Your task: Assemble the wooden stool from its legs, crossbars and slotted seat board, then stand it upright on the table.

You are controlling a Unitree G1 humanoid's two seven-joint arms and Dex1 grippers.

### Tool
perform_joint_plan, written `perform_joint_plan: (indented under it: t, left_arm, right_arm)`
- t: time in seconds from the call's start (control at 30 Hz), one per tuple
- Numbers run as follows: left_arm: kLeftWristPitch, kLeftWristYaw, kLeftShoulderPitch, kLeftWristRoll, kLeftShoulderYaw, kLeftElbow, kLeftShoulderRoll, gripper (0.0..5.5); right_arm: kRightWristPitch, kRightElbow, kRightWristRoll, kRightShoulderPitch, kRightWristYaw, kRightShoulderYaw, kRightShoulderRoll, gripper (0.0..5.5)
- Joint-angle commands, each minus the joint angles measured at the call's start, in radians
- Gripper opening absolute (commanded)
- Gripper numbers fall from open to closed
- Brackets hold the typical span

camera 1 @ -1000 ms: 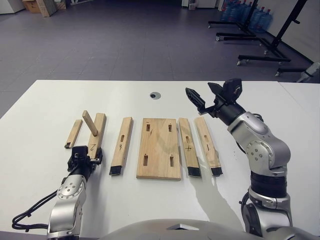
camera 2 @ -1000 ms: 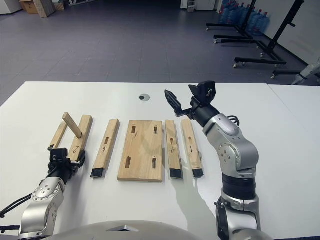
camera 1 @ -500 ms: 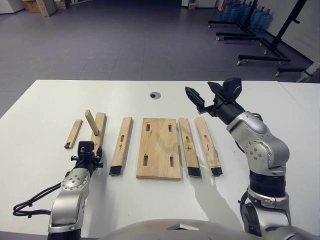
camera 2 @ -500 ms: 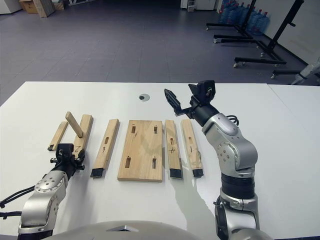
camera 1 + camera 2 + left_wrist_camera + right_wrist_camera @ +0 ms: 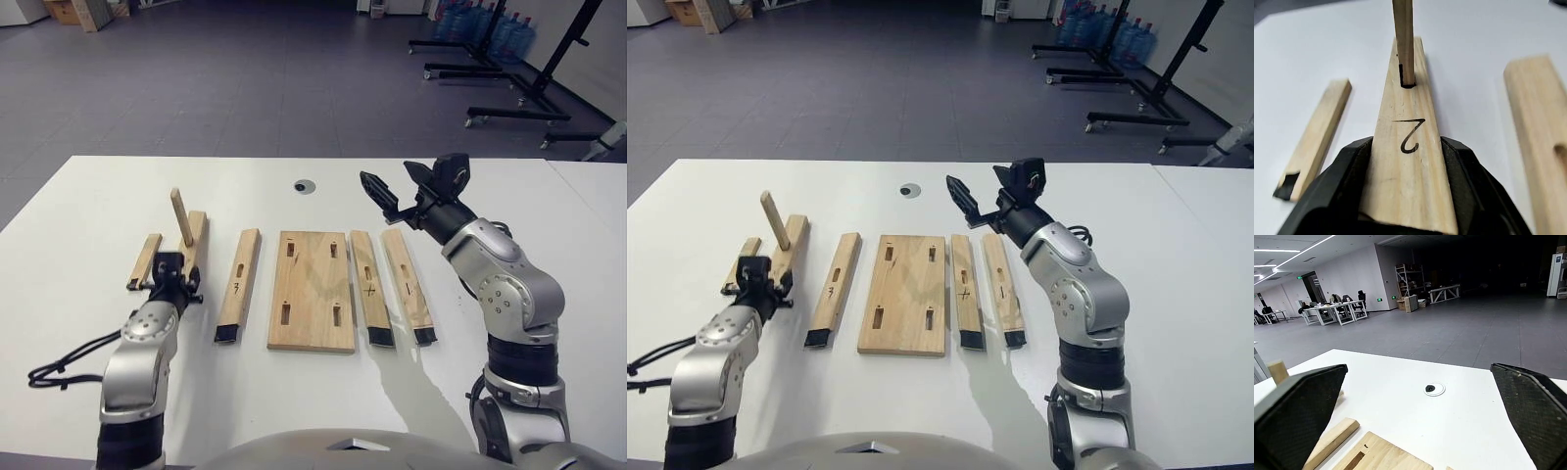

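The left claw [image 5: 168, 284] is clenched on the near end of a pale wooden leg [image 5: 196, 233] marked 2, at the left of the white surface [image 5: 88, 196]. A thin crossbar [image 5: 180, 215] stands in its slot. The seat board [image 5: 312, 289] with four slots lies flat in the middle. The right claw [image 5: 402, 189] hangs released, spread wide.

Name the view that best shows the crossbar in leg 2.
Left wrist view: the crossbar sits in the slot of leg 2, close up. The eye views show it small, tilted above the leg; the right wrist view, perhaps just its tip.
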Motion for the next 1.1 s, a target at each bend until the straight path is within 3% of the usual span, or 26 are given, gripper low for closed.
perform_joint_plan:
  t: [0.03,0.23,0.4,0.53,0.63,0.83,1.1]
  left_arm:
    - [0.018,-0.051,-0.152,-0.088,0.070,-0.013,0.008,2.02]
    - [0.027,-0.242,-0.342,-0.377,0.168,0.010,0.014,2.02]
    - [0.078,-0.376,-0.408,-0.686,0.238,0.027,0.002,2.02]
    - [0.101,-0.504,-0.331,-0.857,0.252,0.045,0.049,2.02]
    - [0.110,-0.562,-0.275,-0.962,0.254,0.046,0.068,2.02]
    - [0.137,-0.560,-0.269,-1.147,0.248,0.134,0.067,2.02]
    - [0.170,-0.468,-0.233,-1.367,0.160,0.140,0.031,2.02]
  right_arm:
    - [-0.010,0.022,-0.008,-0.032,0.012,-0.011,-0.017,5.40]
    - [0.015,0.075,0.022,-0.099,0.062,-0.057,-0.085,5.40]
    - [0.116,0.157,0.177,-0.237,0.104,-0.154,-0.110,5.40]
    - [0.291,0.250,0.504,-0.354,0.072,-0.334,-0.120,5.40]
    - [0.374,0.302,0.717,-0.386,0.064,-0.396,-0.126,5.40]
    - [0.447,0.267,0.953,-0.227,0.090,-0.345,-0.086,5.40]
    - [0.414,0.362,0.981,-0.230,0.104,-0.232,-0.034,5.40]
